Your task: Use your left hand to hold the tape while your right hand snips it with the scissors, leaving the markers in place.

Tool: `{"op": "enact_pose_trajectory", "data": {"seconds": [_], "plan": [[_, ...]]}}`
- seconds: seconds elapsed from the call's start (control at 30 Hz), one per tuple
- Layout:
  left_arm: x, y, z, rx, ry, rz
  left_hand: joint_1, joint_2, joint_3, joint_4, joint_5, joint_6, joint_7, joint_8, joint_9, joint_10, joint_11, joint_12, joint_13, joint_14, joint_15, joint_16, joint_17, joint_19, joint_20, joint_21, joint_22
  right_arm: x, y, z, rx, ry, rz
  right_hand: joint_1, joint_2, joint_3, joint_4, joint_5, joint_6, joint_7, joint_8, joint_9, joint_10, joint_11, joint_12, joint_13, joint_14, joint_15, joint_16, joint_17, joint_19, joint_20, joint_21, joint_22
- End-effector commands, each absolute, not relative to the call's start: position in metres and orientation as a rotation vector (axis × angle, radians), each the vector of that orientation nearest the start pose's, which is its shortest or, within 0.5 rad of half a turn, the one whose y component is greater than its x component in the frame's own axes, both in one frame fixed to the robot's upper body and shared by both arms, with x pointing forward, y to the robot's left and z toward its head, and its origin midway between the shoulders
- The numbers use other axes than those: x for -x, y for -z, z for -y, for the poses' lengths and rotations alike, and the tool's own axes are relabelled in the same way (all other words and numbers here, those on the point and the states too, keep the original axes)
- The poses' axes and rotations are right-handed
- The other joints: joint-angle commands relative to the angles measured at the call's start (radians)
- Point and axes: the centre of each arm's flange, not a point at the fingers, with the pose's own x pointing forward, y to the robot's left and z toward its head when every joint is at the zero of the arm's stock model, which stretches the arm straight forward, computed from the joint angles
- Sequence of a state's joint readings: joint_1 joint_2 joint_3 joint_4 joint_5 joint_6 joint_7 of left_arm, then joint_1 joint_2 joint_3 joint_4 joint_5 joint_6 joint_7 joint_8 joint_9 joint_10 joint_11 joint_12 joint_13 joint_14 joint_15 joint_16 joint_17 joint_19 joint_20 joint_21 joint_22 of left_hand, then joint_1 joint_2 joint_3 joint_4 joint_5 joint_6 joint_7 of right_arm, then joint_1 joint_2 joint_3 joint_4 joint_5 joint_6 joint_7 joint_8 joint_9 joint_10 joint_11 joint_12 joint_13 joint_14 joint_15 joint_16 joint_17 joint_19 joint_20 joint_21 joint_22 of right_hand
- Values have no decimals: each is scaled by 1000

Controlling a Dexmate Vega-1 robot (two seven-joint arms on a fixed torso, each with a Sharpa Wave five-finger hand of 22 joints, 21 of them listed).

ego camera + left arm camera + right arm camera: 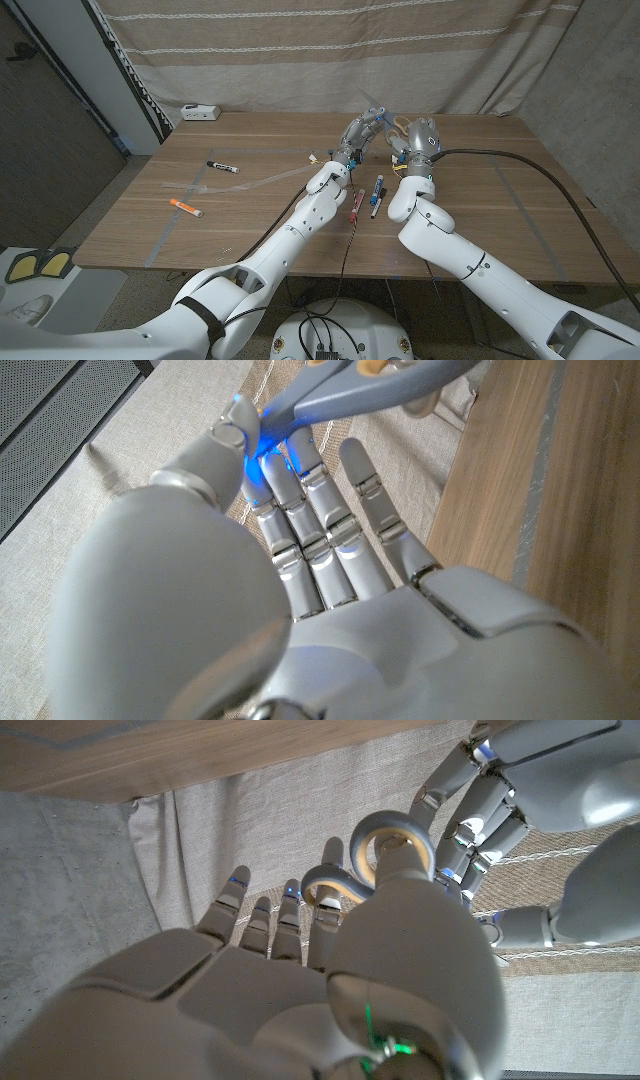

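My left hand (357, 133) is raised over the middle of the table, thumb and fingers (262, 442) closed together at the tips. A clear tape strip (250, 180) runs from the table on the left up towards it; the pinch itself is hard to see. My right hand (422, 137) is close beside it and grips grey-blue scissors (385, 121) through their handle loops (388, 842). The scissor blades (330, 390) lie right at my left fingertips. A black marker (222, 166) and an orange marker (185, 207) lie at the left. A red marker (357, 205) and two dark markers (378, 196) lie under the hands.
A small white box (200, 112) sits at the table's back left corner. A striped curtain (320, 50) hangs behind the table. Grey tape lines (165, 240) mark the tabletop. A black cable (520, 165) crosses the right side.
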State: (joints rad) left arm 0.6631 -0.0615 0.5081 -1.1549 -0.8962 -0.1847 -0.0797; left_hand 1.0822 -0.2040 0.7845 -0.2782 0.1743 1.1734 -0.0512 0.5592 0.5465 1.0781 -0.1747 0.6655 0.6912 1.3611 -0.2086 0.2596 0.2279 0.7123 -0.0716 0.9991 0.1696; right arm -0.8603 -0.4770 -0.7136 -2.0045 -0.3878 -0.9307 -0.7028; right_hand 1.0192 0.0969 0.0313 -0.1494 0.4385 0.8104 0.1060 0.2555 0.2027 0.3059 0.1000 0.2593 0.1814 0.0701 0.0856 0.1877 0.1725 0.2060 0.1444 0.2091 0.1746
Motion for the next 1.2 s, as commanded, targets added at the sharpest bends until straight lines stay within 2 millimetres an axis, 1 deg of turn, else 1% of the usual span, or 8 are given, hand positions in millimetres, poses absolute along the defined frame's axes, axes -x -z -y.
{"op": "enact_pose_trajectory", "data": {"seconds": [0.03,0.17,0.4,0.57,0.77,0.87,1.0,1.2], "plan": [[-649,-24,5,640,651,457,12,16,106,97,4,36,36,-3,3,-2,-2,4,3,25,-19,10,6,-4,-76,3,3,-539,-6,159,895,640,510,19,4,6,1,-7,49,-12,20,11,26,-3,8,4,19,0,4,3,14,-7,1,5],[-649,-24,5,638,648,459,11,17,107,97,4,34,36,-2,5,-2,-3,4,3,25,-19,10,6,-4,-76,4,3,-540,-6,159,897,634,500,22,7,7,2,-9,40,-16,18,17,38,-8,12,4,22,-2,3,3,19,-13,2,6],[-650,-24,3,636,642,461,12,16,107,97,5,34,37,-2,4,-2,-4,4,3,26,-19,11,7,-5,-77,5,3,-540,-7,159,896,624,499,40,-1,5,-1,-19,126,-33,84,63,72,-27,17,5,41,-11,1,4,29,-19,1,6],[-649,-24,2,634,640,464,12,16,107,97,5,34,37,-2,6,-3,-3,2,1,24,-19,10,6,-5,-77,5,3,-539,-7,159,898,616,495,46,8,8,3,-22,103,-42,96,88,72,-34,13,8,44,5,0,6,27,-19,-1,8],[-648,-24,2,637,651,466,12,16,107,97,5,32,38,-3,4,-4,-2,2,1,24,-19,10,6,-5,-76,7,3,-538,-7,159,885,607,502,50,35,13,18,-36,171,-51,188,161,94,-48,16,15,49,-2,1,12,26,-23,-1,11],[-649,-23,3,647,659,465,11,16,107,97,5,33,37,-2,5,-3,-3,2,1,23,-19,9,5,-6,-76,7,3,-537,-7,159,888,604,505,14,87,22,60,-53,160,-48,230,215,109,-56,20,21,52,-16,5,18,23,-25,0,14],[-649,-23,3,647,660,462,11,16,107,97,5,34,37,-2,5,-3,-4,3,2,24,-19,9,5,-7,-76,7,3,-537,-7,159,896,595,502,-4,107,42,88,-72,139,-55,266,268,127,-69,28,27,62,-33,10,22,20,-28,2,17],[-650,-23,2,647,657,461,11,16,107,97,5,33,37,-3,3,-3,-5,3,3,23,-19,8,4,-7,-76,8,3,-538,-6,159,887,579,499,-42,118,127,171,-126,129,-19,371,401,151,-82,42,42,64,-46,15,33,8,-33,6,22]]}}
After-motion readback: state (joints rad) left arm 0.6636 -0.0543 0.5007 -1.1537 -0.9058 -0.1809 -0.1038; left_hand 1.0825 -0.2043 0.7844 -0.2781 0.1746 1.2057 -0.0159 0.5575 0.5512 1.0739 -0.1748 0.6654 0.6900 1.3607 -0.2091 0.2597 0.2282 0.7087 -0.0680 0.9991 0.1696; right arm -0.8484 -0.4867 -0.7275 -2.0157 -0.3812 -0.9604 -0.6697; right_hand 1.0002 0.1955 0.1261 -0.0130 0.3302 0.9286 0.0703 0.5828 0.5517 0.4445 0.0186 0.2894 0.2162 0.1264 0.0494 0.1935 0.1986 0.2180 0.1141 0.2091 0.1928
